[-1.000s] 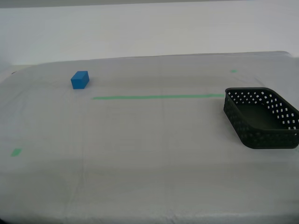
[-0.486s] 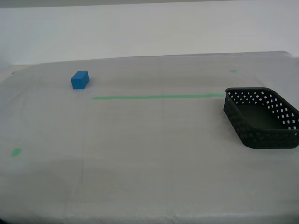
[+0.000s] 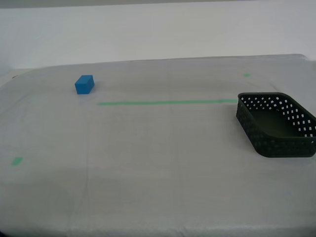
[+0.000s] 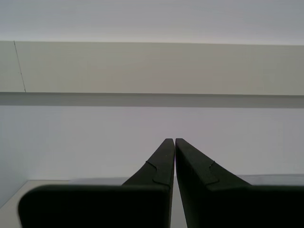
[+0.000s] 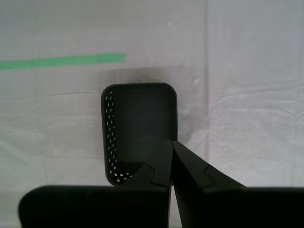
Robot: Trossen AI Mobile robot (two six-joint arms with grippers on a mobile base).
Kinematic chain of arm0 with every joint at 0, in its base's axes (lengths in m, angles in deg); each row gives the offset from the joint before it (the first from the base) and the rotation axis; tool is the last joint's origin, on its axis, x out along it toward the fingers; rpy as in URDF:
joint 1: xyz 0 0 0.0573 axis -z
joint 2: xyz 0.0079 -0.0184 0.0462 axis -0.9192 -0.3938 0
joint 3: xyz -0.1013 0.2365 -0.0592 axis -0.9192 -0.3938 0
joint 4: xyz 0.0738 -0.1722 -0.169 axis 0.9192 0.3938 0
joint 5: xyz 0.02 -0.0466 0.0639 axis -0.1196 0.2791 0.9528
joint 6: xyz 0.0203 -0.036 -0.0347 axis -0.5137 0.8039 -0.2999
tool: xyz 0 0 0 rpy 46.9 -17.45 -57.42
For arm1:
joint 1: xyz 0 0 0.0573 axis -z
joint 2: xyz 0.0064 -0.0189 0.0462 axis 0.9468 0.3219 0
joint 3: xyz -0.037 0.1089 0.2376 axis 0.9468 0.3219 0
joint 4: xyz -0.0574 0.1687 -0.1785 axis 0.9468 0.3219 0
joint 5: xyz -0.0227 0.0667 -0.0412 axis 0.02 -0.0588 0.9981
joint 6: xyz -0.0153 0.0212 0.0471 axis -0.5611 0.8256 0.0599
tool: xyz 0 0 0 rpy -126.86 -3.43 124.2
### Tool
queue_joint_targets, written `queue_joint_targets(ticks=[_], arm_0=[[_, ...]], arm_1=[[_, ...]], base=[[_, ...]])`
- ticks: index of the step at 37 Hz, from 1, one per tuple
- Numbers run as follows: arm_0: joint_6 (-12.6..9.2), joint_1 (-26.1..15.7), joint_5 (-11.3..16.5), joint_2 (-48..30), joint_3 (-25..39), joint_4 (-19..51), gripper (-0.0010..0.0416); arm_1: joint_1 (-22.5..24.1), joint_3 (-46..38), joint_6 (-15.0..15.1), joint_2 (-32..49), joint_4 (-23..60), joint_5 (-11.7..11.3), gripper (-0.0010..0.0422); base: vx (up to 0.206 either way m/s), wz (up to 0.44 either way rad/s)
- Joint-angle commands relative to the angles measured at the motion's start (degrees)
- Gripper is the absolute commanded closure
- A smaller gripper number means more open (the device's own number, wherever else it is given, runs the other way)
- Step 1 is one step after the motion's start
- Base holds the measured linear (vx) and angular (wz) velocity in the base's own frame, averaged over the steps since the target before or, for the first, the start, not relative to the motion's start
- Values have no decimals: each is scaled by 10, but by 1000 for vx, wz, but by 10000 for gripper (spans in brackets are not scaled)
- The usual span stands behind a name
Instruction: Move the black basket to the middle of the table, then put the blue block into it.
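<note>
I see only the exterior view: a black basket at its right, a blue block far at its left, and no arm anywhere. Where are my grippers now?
Observer: My first gripper hangs above the black basket, looking down into it.
Operator: Is it open for a grasp?
Observer: No, its jaws are shut together, holding nothing.
Operator: And the other one?
Observer: My second gripper is also shut and points at a pale wall; neither the basket nor the blue block appears in its view.
Operator: Is the basket empty?
Observer: Yes, the first wrist view shows its floor bare.
</note>
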State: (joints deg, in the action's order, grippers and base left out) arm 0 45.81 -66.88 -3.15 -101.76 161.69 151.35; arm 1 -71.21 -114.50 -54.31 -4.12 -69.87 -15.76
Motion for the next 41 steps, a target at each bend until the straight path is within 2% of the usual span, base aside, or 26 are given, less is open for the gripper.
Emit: queue_joint_targets(ticks=[1,13,20,25,30,37,41], arm_0=[[-2,0,2,-14,0,0,406],[-4,-10,0,-37,0,2,406],[-6,-22,-27,-37,0,11,406],[-5,-23,-29,-37,0,30,406],[10,-23,-28,-37,0,39,406],[16,-23,-25,-37,0,69,406],[22,-23,-33,-37,0,71,406]], arm_1=[[0,0,1,0,-2,0,412],[0,0,1,0,-2,0,412],[0,0,1,0,-2,0,412],[0,0,1,0,-2,0,412],[0,0,1,0,-2,0,412],[0,0,1,0,-2,0,412],[0,0,1,0,-2,0,412]], base=[[0,0],[0,0],[0,0],[0,0],[0,0],[0,0],[0,0]])
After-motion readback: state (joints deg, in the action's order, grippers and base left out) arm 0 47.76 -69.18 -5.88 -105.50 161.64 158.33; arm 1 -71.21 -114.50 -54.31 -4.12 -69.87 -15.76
